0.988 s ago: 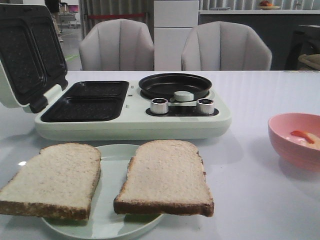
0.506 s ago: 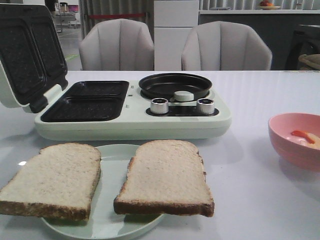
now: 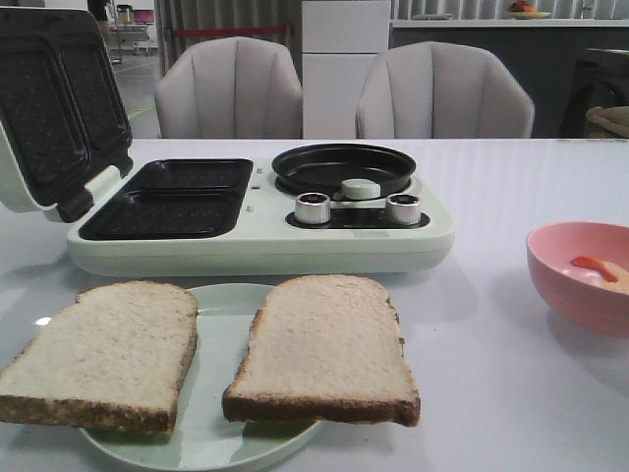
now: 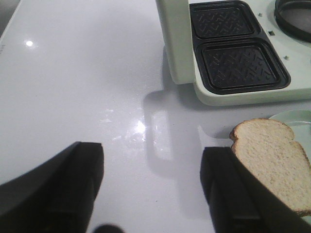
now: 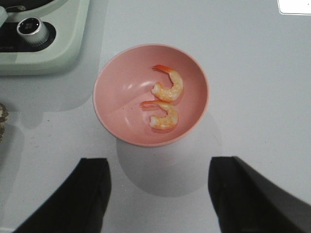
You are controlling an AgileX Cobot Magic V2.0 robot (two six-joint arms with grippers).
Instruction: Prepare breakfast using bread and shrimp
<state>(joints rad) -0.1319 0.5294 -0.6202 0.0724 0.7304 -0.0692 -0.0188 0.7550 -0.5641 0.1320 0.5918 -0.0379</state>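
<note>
Breakfast not yet begun: 2 square slices of pale beige bread with dark brown crust (image 3: 211, 354) lie flat and side by side, not touching, on a round pale green plate (image 3: 221, 324) at the near edge of the white counter (image 3: 491, 324), their edges overhanging the plate's rim. The left gripper (image 4: 151, 182) hovers with its jaws wide apart over bare counter, the nearer slice just beside one jaw, off to the side, not between them; this arm looks the nearer for the bread. Beyond stands a pale green breakfast maker (image 3: 260, 231), its lid raised over 2 empty black grill wells. On the robot's right, 2 small curved orange-pink shrimp (image 5: 165, 102) lie one just beyond the other, barely apart, in a round pink bowl (image 5: 109, 104). The right gripper (image 5: 158, 182) hangs above, jaws apart and empty, the bowl just ahead of them.
</note>
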